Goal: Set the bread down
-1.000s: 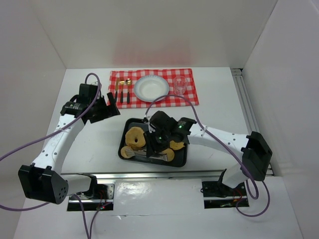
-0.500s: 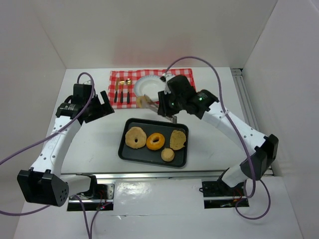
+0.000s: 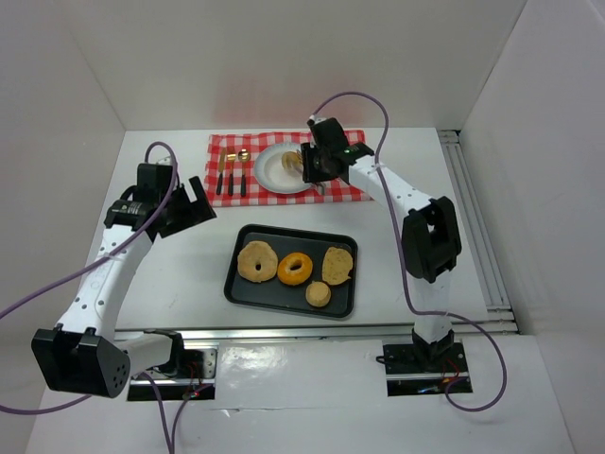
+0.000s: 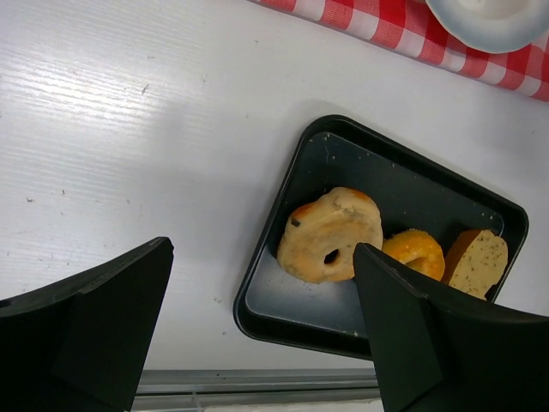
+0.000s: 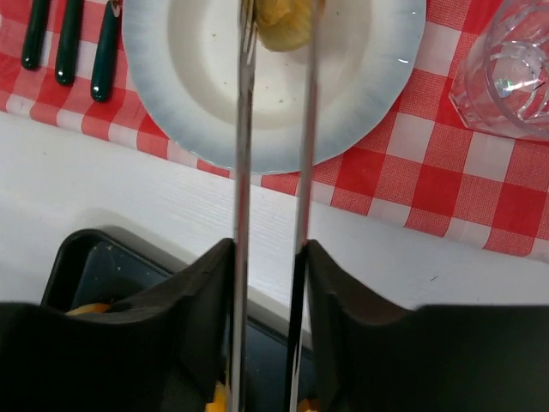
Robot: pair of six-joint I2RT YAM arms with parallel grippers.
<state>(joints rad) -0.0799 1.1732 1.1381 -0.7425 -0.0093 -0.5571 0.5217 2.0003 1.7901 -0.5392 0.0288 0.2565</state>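
Right gripper [image 5: 268, 257] clenched on tongs [image 5: 243, 154], whose two blades run forward from between its fingers. Bread [image 5: 286, 21] is pinched at the blade tips, well ahead of the gripper, over the plate [image 5: 197, 77]; contact with the plate cannot be told. Left gripper [image 4: 262, 249] released, jaws wide and empty, with the tray [image 4: 343, 146] edge beneath the gap.

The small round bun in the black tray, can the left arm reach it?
Probably yes. The left hand hangs open beside the black tray, nothing covers the small round bun, and the right hand, clamping metal tongs, is over the white plate.
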